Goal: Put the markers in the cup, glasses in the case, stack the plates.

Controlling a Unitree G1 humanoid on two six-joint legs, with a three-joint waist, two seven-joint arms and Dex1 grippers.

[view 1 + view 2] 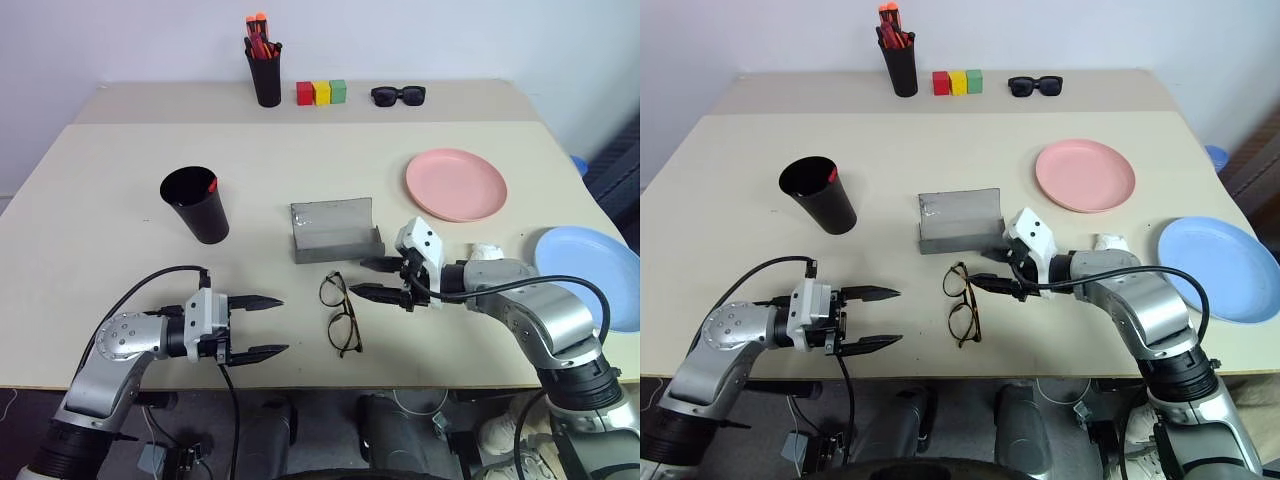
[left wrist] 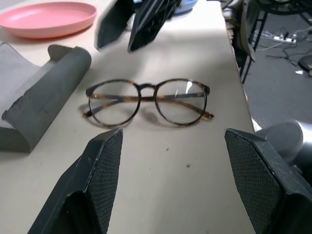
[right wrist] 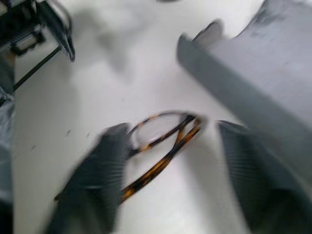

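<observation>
A beige table (image 1: 120, 180) holds everything; the grey case (image 1: 335, 232), lying open near its middle, serves as the landmark here.

Largest first: the blue plate (image 1: 590, 275) sits far to the case's right at the table edge, and the pink plate (image 1: 456, 184) lies to the case's right and a little behind it. The two are well apart, not stacked. The black cup (image 1: 197, 204) stands to the case's left with a red marker tip (image 1: 212, 184) showing at its rim (that part looks done, though the cup's inside is hidden).

The glasses (image 1: 340, 312) lie folded flat on the table just in front of the case, touching nothing.

The right gripper (image 1: 380, 279) hangs just right of the glasses and in front of the case, its two black fingers spread, nothing between them. The left gripper (image 1: 258, 325) hovers to the left of the glasses, fingers also spread and empty.

The step in hand appears to be getting the glasses into the case. To do it well, the right gripper should probably close on the frame at the bridge or a rim, not on a lens, and grip lightly, since the thin plastic frame looks delicate. Lifting clear of the case's low front lip and lowering the glasses lengthwise into the shell should keep them from snagging.
</observation>
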